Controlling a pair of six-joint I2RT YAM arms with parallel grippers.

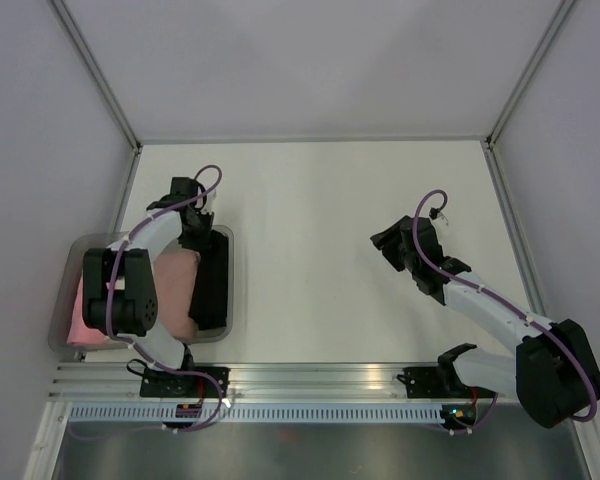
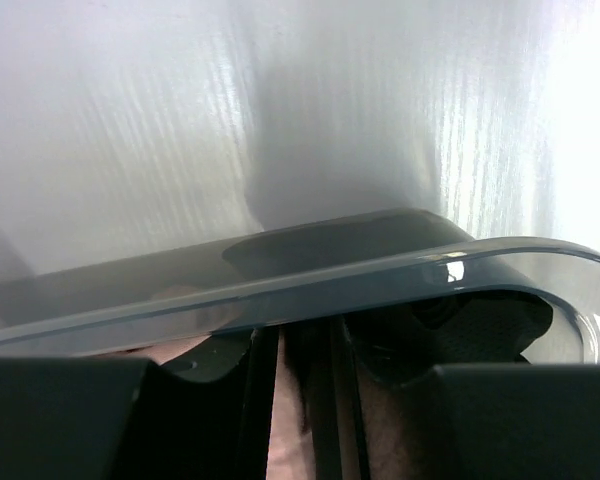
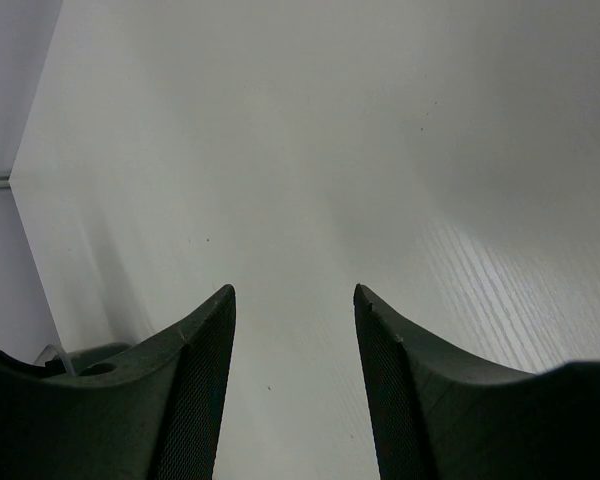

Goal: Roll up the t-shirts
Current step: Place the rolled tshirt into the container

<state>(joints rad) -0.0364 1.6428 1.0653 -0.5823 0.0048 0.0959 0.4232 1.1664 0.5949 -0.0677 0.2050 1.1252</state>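
White table (image 1: pixel 330 230); black t-shirt (image 1: pixel 212 290) lies in bin (image 1: pixel 58 338) under left claw (image 1: pixel 197 230).

The left arm (image 1: pixel 156 232) and right arm (image 1: pixel 492 306) share a look — white links, bulky black joints. A purple cable (image 1: pixel 212 172) loops along each; the right gripper's (image 3: pixel 294 292) dark fingers (image 3: pixel 130 420) are plain and smooth.

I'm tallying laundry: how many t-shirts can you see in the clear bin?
3, all in the bin: a black t-shirt along its right side, a peach t-shirt beside that, a pink t-shirt at the left end. The left arm covers the middle, so more may be hidden.
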